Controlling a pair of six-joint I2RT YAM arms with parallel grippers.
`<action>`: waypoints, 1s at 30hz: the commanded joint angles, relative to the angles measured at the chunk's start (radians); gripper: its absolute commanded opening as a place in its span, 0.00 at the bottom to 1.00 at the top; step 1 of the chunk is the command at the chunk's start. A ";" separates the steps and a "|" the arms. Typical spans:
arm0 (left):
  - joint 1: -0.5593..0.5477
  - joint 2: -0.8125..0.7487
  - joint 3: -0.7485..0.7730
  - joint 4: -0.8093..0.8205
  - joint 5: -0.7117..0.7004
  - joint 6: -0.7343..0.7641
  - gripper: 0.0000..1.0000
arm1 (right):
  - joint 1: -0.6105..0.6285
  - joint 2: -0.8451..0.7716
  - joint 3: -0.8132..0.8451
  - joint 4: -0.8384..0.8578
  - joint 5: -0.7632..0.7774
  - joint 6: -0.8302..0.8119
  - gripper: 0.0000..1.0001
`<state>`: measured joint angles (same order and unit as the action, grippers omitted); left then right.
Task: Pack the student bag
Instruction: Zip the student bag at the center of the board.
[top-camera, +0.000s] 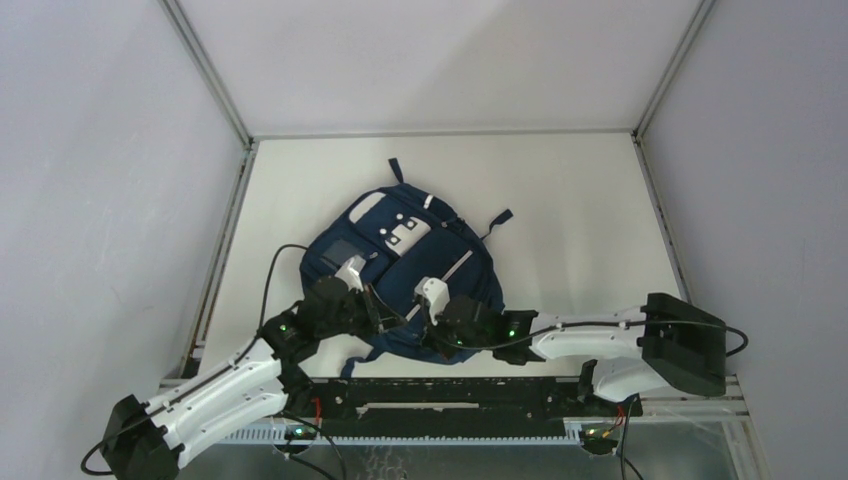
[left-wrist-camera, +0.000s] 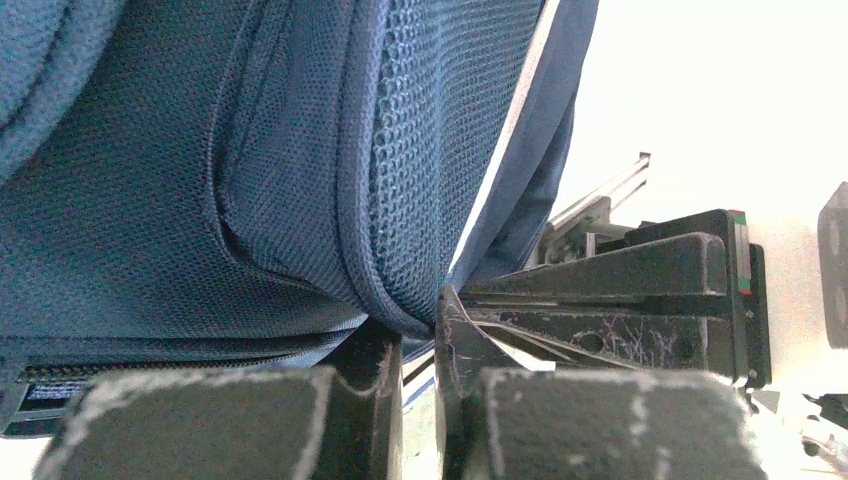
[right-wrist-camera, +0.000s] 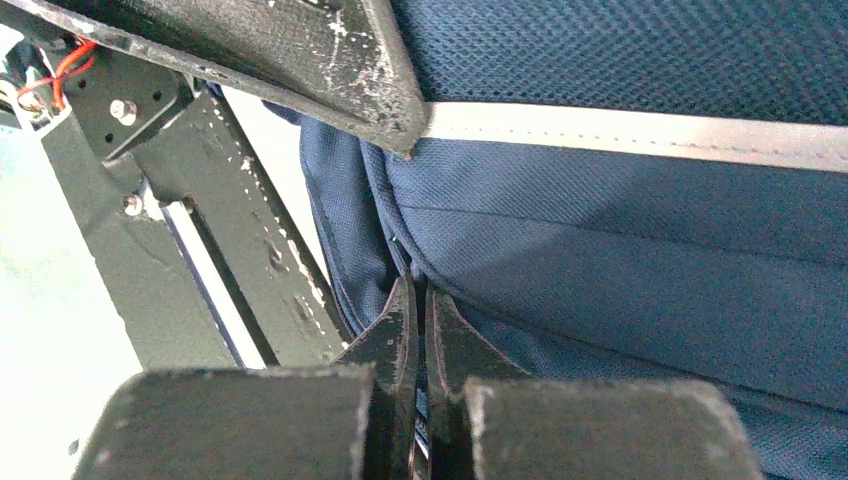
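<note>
The student bag (top-camera: 400, 265) is a navy backpack with white patches, lying flat in the middle of the table. Both grippers are at its near edge. My left gripper (top-camera: 376, 306) has its fingers almost together, pinching the bag's rounded mesh edge (left-wrist-camera: 400, 200) at the tips (left-wrist-camera: 420, 318). My right gripper (top-camera: 432, 326) is shut at a seam of the bag (right-wrist-camera: 600, 250), with a thin dark piece of the bag between its jaws (right-wrist-camera: 420, 300). The white zipper stripe (right-wrist-camera: 640, 135) runs above it. What is inside the bag is hidden.
A black rail (top-camera: 450, 400) runs along the table's near edge behind the grippers. The other arm's finger (right-wrist-camera: 330, 70) crosses the top of the right wrist view. Grey walls and metal frame posts (top-camera: 215, 80) enclose the table on three sides.
</note>
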<state>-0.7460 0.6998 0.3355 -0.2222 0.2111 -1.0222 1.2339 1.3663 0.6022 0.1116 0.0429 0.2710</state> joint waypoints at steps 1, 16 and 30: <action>-0.003 -0.058 0.001 0.142 -0.002 -0.049 0.00 | -0.061 -0.096 -0.027 0.022 0.028 0.039 0.00; 0.052 -0.304 -0.026 -0.149 -0.186 -0.036 0.00 | -0.406 -0.233 -0.116 -0.202 0.101 0.095 0.00; 0.120 0.080 0.268 -0.180 -0.113 0.364 0.00 | -0.575 -0.297 -0.106 -0.094 0.168 0.204 0.00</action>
<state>-0.6949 0.7551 0.5095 -0.4316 0.1200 -0.8429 0.6987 1.1152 0.4812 0.0597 0.0513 0.4973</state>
